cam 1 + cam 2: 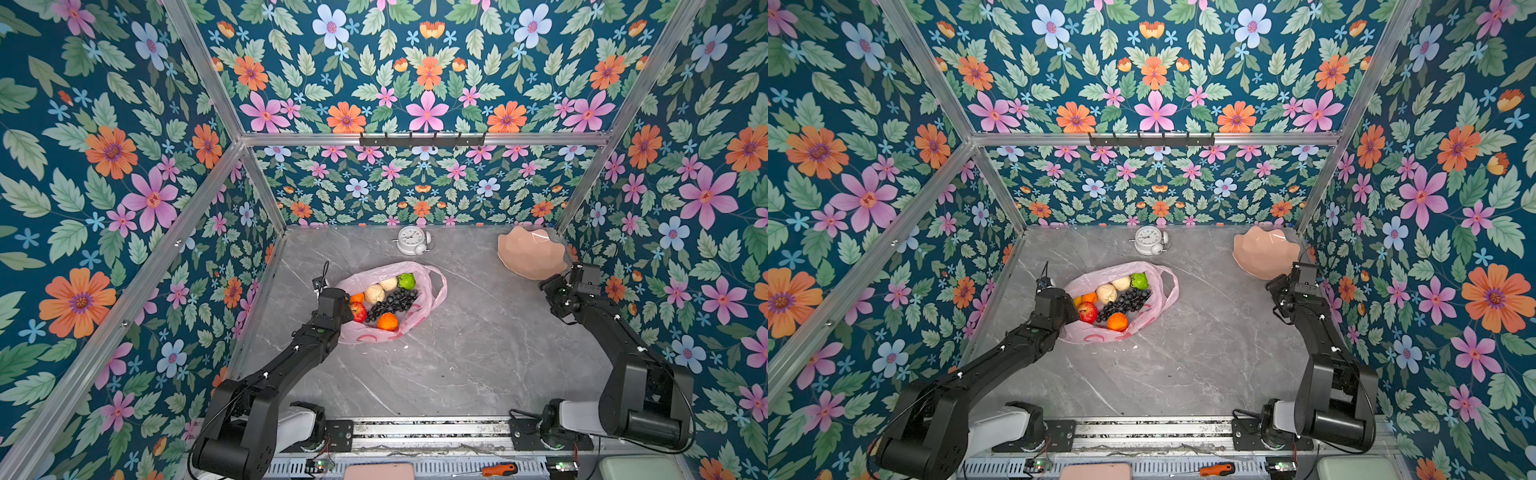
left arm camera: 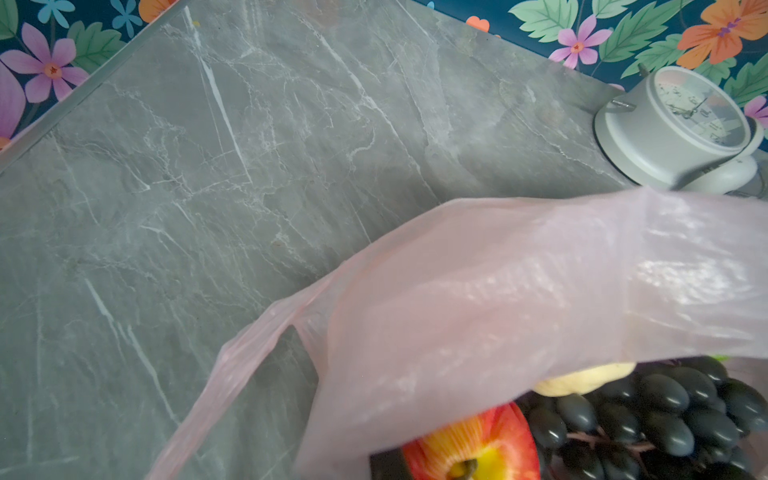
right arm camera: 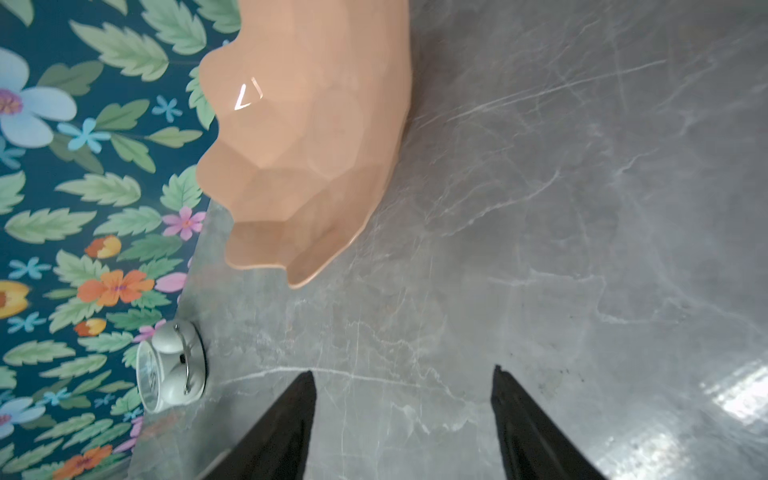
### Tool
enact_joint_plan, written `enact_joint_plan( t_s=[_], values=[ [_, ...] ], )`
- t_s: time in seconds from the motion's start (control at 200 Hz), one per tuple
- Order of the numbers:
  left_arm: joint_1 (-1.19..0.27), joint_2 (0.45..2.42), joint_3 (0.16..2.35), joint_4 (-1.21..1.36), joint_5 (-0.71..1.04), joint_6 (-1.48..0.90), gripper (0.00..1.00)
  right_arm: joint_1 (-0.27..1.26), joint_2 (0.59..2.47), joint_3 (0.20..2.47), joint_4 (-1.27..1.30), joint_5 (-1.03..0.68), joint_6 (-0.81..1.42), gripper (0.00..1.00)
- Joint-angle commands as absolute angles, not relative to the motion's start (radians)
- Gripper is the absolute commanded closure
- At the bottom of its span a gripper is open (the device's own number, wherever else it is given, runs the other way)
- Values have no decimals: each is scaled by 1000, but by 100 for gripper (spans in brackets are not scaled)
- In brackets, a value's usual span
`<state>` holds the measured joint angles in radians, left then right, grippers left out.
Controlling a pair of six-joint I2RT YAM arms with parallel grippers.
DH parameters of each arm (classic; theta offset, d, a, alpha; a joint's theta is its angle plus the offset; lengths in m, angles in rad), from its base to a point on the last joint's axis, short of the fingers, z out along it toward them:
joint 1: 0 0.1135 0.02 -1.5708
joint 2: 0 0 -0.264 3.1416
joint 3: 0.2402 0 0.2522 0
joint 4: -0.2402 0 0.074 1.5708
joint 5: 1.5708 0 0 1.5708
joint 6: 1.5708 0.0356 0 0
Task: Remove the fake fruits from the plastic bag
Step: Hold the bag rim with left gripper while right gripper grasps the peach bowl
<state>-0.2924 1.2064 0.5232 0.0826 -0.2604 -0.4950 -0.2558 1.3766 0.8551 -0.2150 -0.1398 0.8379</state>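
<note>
- Most of the left gripper [image 1: 347,311] is hidden under its own arm [image 1: 328,299] in both top views. Its wrist view gives only a dark blurred edge beside the apple [image 2: 469,449]. The jaws are closed, but whether they pinch any bag film cannot be told.
- Blurred pink film of the bag [image 2: 498,291] fills the near part of the left wrist view and covers most of the fruits [image 1: 386,303]. Under its rim only the apple, the grapes [image 2: 648,415] and a sliver of one cream fruit [image 2: 582,380] show.
- A bit of yellow [image 1: 1077,300] peeks out beside the left arm in a top view, too little to name.
- The bag lies open on the table [image 1: 478,353], left of the middle, with all the fruits inside it.
  - The green fruit [image 1: 406,281] is at the far rim, with both cream fruits beside it.
  - The grapes are in the middle.
  - One orange [image 1: 356,297] and the apple are at the left edge.
  - The second orange [image 1: 387,322] is on the near side.
- The left gripper sits over the bag's left rim, right by the apple. Whether they touch is unclear.
- The right gripper [image 3: 403,374] has its fingers wide apart and holds nothing. It hangs above bare table, well apart from the bag and near the dish [image 1: 530,253].
- The clock [image 1: 411,240] sits by the back wall, beyond the bag.
- Bare table lies between the bag and the right gripper.
</note>
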Motion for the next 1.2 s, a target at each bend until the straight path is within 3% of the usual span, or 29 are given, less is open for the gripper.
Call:
enact_joint_plan(
  t_s=[0.0,0.24,0.625,1.195],
  values=[
    [-291,1210,526,103,-253,-497,100,-262,1432,890,-128,-166,866,33],
    [-291,1212,526,103,-254,-494,100,-287,1592,965,-74,-183,913,38],
    [-290,1226,526,107,-262,-491,100,-303,1794,1090,-54,-227,939,56],
    [-291,1259,535,117,-242,-491,100,-336,1878,1129,-32,-303,983,80]
  ],
)
